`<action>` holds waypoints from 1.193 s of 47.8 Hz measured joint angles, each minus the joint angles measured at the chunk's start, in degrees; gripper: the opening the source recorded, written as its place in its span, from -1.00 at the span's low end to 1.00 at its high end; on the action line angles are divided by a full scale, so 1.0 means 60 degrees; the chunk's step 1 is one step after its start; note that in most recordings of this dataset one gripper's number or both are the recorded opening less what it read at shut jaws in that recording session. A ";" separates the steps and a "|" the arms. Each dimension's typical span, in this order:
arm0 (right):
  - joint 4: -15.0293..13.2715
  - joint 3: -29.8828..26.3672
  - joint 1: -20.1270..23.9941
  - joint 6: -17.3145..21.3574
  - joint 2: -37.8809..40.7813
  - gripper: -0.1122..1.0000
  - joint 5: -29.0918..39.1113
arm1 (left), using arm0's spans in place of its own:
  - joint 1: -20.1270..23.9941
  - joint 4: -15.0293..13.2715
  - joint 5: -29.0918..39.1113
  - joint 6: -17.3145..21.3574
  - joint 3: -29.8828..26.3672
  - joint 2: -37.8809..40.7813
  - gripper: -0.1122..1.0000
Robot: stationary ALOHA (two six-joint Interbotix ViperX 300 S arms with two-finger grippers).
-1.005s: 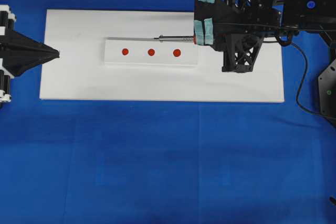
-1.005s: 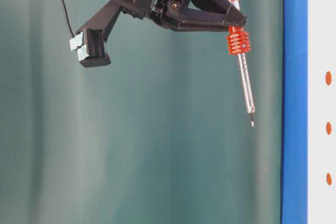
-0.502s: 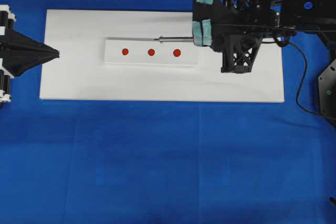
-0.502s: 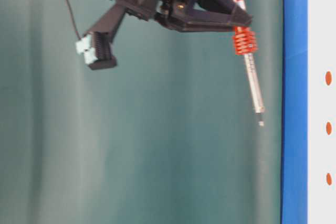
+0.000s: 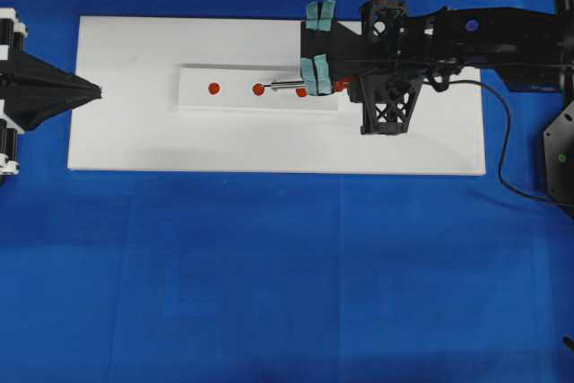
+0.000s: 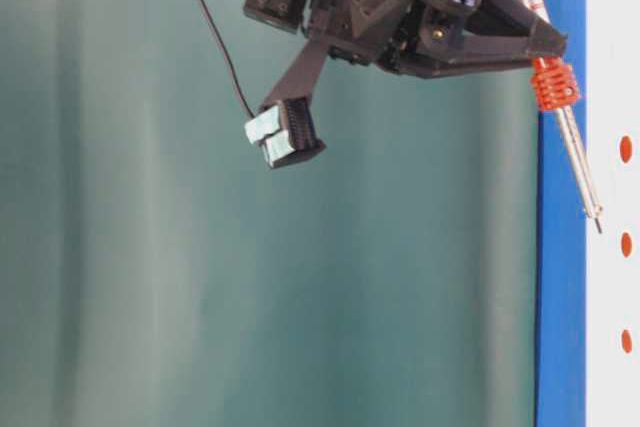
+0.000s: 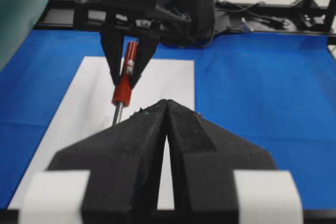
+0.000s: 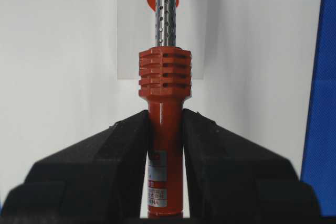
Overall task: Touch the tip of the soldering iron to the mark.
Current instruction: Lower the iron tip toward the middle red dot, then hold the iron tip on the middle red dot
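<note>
Place: a robotics lab bench, as far as I could judge from my screens.
Table: I saw a blue cloth [image 5: 269, 293] spread flat under a white board [image 5: 134, 132].
Backdrop: a plain green screen [image 6: 200, 297] closed off the side view.
Rig: black frame rails [image 7: 273, 11] and loose cables [image 7: 252, 22] lay behind (typical test-cell clutter).

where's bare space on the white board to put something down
Bare: the white board strip in front of the white block, and between the block and the left gripper. Crowded: the block's right end, under the right gripper holding the soldering iron.
</note>
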 measured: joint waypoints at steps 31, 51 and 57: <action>-0.0015 0.0000 -0.0073 -0.0029 0.0571 -0.68 -0.0322 | 0.0000 0.0000 -0.0015 0.0015 0.0000 0.0015 -0.80; -0.0015 0.0000 -0.0073 -0.0015 0.0571 -0.68 -0.0322 | 0.0000 0.0000 -0.0015 0.0015 0.0000 0.0000 -0.80; -0.0015 0.0000 -0.0073 -0.0015 0.0571 -0.68 -0.0322 | 0.0000 0.0000 -0.0015 0.0015 0.0000 0.0015 -0.80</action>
